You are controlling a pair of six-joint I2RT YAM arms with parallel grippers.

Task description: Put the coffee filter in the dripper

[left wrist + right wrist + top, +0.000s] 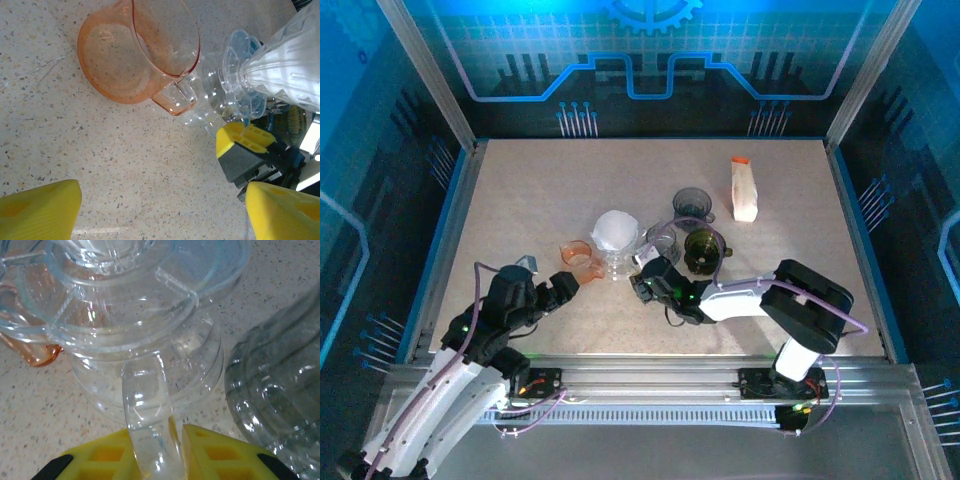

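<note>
The right gripper [155, 442] pinches the server handle [147, 395] while the left gripper [162, 210] hangs open; best keep that pinch steady so the filter [615, 230] seats squarely.

**Right wrist view.** The fingers [100, 457] of my right tool [152, 452] are cut off by the bottom edge, as is the clear handle [145, 405] between them. The dripper [150, 285] runs past the top edge and the dark glass vessel [280, 390] past the right. The orange cup [35, 354] is mostly hidden behind glass.

**Left wrist view.** My left tool [162, 210] is cropped at the bottom, and the filter [290, 65] at the right.
</note>
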